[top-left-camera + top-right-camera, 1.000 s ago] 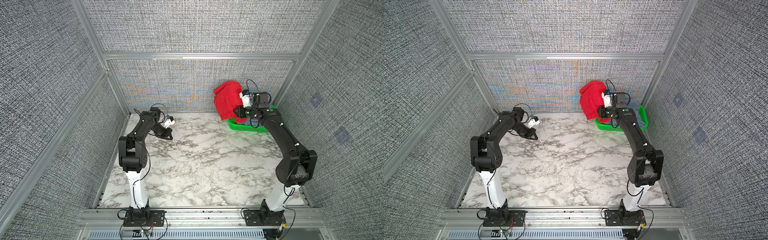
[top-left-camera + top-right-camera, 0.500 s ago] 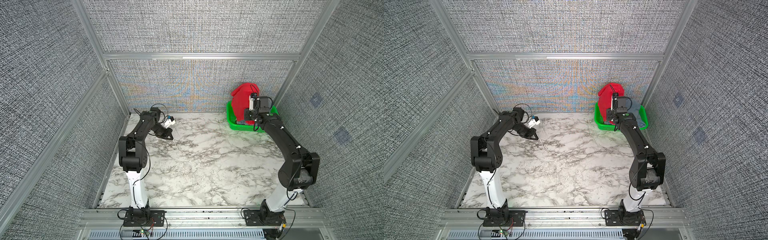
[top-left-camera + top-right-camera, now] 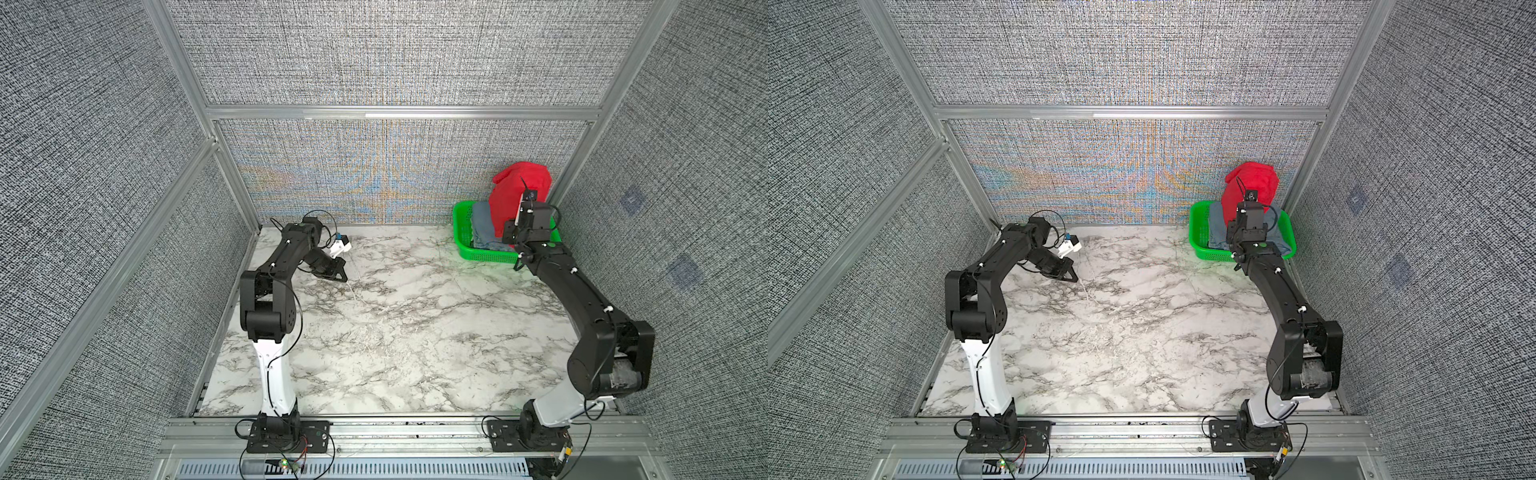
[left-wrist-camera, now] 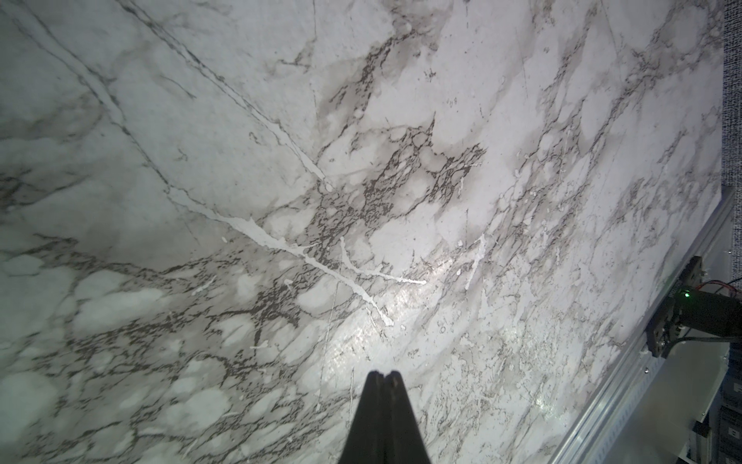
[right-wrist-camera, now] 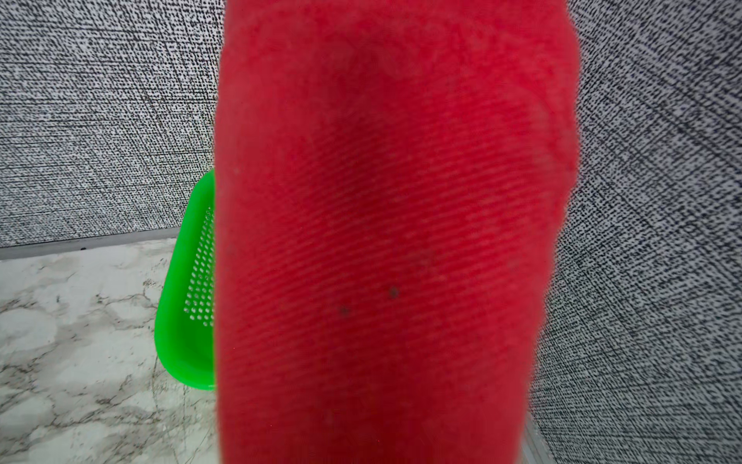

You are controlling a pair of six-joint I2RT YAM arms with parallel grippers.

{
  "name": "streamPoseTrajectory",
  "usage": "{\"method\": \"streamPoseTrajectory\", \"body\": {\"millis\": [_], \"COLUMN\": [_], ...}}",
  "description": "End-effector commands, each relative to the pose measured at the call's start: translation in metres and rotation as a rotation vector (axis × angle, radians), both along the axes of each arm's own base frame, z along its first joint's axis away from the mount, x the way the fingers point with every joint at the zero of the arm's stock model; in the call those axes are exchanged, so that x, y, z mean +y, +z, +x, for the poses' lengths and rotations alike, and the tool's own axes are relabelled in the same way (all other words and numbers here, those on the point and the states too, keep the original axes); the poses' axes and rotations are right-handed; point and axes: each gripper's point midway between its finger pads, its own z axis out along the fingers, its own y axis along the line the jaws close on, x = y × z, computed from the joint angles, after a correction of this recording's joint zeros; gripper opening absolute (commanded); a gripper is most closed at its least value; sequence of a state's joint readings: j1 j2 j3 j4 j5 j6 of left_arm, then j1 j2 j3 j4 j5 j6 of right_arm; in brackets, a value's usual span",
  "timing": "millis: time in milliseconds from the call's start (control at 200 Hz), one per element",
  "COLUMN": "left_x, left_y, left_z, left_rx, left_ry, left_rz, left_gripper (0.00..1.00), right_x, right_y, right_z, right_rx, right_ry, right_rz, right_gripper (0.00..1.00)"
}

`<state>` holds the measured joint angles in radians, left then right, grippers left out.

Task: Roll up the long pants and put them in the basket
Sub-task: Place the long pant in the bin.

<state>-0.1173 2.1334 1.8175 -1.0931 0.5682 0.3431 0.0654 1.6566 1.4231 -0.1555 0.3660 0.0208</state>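
The long pants [image 3: 519,187] are a bright red bundle held up at the back right corner, over the far side of the green basket [image 3: 461,232]. In both top views my right gripper [image 3: 515,214] reaches into the bundle from the near side and is shut on it. Red cloth [image 5: 381,221] fills the right wrist view and hides the jaws. At the back left, my left gripper [image 3: 343,278] is shut and empty, its tips [image 4: 384,375] low over the marble table.
A folded blue-grey garment [image 3: 482,224] lies in the green basket [image 3: 1196,232], partly under the red bundle [image 3: 1250,183]. The basket's rim [image 5: 180,321] stands close to the back wall and the right wall. Aluminium frame posts stand at the corners.
My right arm has swung the red bundle to the right, from left of the basket to over its far right side. The left arm has not moved.
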Motion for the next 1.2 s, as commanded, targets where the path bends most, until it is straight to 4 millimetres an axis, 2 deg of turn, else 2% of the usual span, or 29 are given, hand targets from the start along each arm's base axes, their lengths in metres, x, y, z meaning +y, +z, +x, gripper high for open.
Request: {"method": "streamPoseTrajectory", "body": {"millis": [0, 170, 335, 465, 670, 766, 906, 1196], "left_x": [-0.002, -0.001, 0.001, 0.002, 0.002, 0.002, 0.002, 0.002], "left_y": [0.004, 0.008, 0.009, 0.007, 0.006, 0.005, 0.003, 0.004], "left_z": [-0.004, -0.008, -0.013, -0.016, -0.017, -0.018, -0.019, -0.021], "left_rx": [0.003, -0.002, -0.001, 0.005, 0.010, 0.013, 0.018, 0.017], "left_ry": [-0.021, -0.029, -0.037, -0.041, -0.042, -0.043, -0.048, -0.051], "left_rz": [-0.013, -0.008, 0.000, 0.007, 0.006, 0.007, 0.009, 0.006], "left_gripper": [0.02, 0.02, 0.02, 0.02, 0.02, 0.02, 0.02, 0.02], "right_x": [0.007, 0.032, 0.056, 0.076, 0.104, 0.119, 0.143, 0.146], "right_y": [-0.002, -0.059, -0.105, -0.127, -0.147, -0.156, -0.172, -0.223], "right_z": [0.029, 0.065, 0.088, 0.097, 0.110, 0.114, 0.109, 0.094], "right_rx": [-0.041, 0.100, 0.217, 0.270, 0.335, 0.371, 0.422, 0.591], "right_ry": [0.024, 0.119, 0.208, 0.289, 0.420, 0.490, 0.589, 0.566], "right_rz": [0.024, 0.056, 0.100, 0.164, 0.270, 0.332, 0.432, 0.516], "right_gripper": [0.00, 0.00, 0.00, 0.00, 0.00, 0.00, 0.00, 0.00]}}
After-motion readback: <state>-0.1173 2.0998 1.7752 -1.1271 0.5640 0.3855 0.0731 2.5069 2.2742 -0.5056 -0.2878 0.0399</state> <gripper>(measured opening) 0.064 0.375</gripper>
